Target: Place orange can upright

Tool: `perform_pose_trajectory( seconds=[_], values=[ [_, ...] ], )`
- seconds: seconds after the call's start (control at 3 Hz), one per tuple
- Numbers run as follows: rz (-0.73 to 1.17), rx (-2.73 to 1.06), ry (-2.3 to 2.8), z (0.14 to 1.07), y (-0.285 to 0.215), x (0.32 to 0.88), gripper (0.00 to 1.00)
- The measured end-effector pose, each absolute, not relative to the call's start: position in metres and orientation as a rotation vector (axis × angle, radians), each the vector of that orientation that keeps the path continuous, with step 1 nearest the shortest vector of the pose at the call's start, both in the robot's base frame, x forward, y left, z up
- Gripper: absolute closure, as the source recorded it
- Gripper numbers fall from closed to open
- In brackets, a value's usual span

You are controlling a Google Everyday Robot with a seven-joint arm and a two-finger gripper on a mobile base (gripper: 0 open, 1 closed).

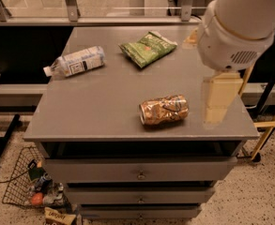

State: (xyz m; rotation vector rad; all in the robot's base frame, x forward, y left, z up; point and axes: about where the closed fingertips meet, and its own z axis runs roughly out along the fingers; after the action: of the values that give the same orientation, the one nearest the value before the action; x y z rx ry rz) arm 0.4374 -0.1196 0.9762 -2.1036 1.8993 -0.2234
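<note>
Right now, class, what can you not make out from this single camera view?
The tool, right of the lying orange can: its top is hidden behind the white arm housing.
The arm housing: cut off by the top and right edges.
The plastic bottle: label print too small to read.
The can's right end: turned away.

One near camera looks down over the cabinet (pixel 104 107) front, pincer (pixel 219 97) at right.

We see a mottled copper-tan orange can (pixel 164 110), green bag (pixel 147 47), white-labelled bottle (pixel 76 61), grey surface (pixel 104 102), and our cream tool (pixel 214 108) over its right edge.
</note>
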Motion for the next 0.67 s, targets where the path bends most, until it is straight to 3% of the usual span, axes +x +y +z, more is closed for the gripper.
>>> perform_pose_trajectory(
  seconds=[0.67],
  values=[
    [-0.184, -2.382, 1.710, 0.949, -0.031, 0.438, 0.00]
  ],
)
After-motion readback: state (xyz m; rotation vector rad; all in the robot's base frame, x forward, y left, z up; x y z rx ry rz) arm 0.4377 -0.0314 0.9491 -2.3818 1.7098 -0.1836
